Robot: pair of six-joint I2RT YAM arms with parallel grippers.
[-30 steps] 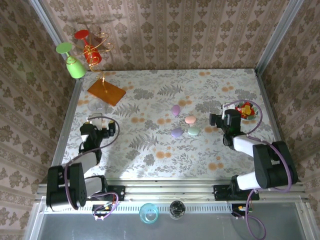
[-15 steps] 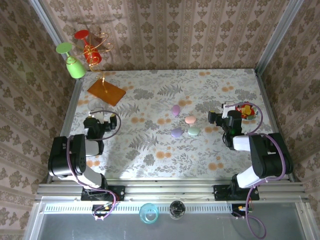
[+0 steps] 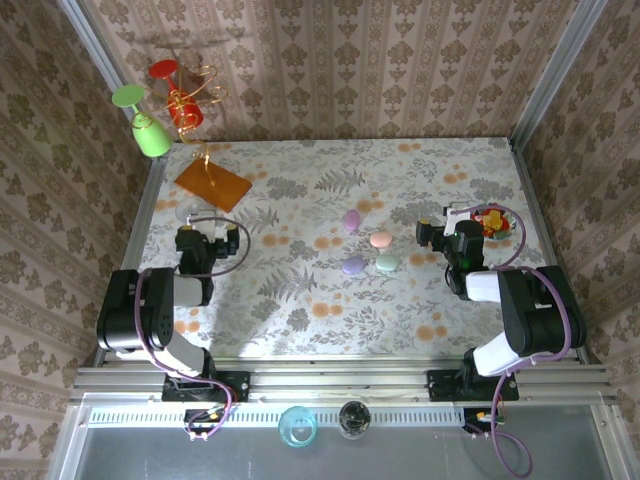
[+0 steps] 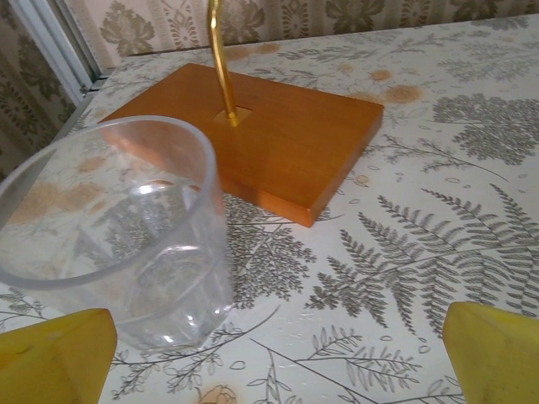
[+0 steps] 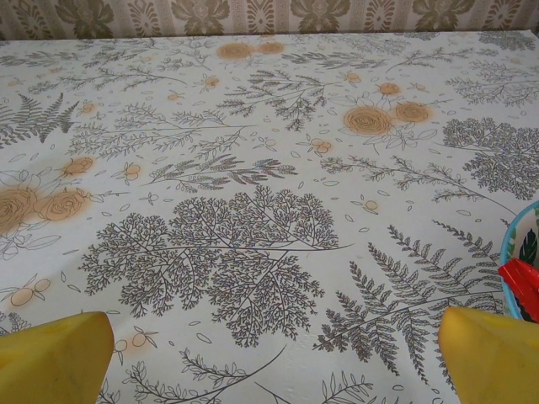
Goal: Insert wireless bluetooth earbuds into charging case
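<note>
Four pebble-shaped charging cases lie mid-table: purple (image 3: 351, 220), pink (image 3: 380, 239), a second purple (image 3: 353, 266) and green (image 3: 387, 263). The earbuds are too small to make out from above. My left gripper (image 3: 205, 238) sits low at the table's left, far from the cases, open with nothing between its yellow fingertips (image 4: 52, 355); its midpoint (image 4: 278, 374) hovers over bare cloth. My right gripper (image 3: 452, 228) sits just right of the pink and green cases, facing the far wall. It is open (image 5: 274, 370) and empty, yellow fingertips (image 5: 493, 353) spread over the fern-print cloth.
A clear plastic cup (image 4: 118, 244) stands close ahead of the left gripper, on its left side. Behind it is an orange wooden base (image 4: 269, 143) with a gold stem; red and green glasses (image 3: 155, 105) hang above. A blue bowl (image 3: 512, 235) of red and yellow sweets sits right of the right gripper.
The left gripper has slid away from the near edge toward the clear cup as its arm swung forward. The right gripper edged slightly farther out, then stayed put. The cases have not moved.
</note>
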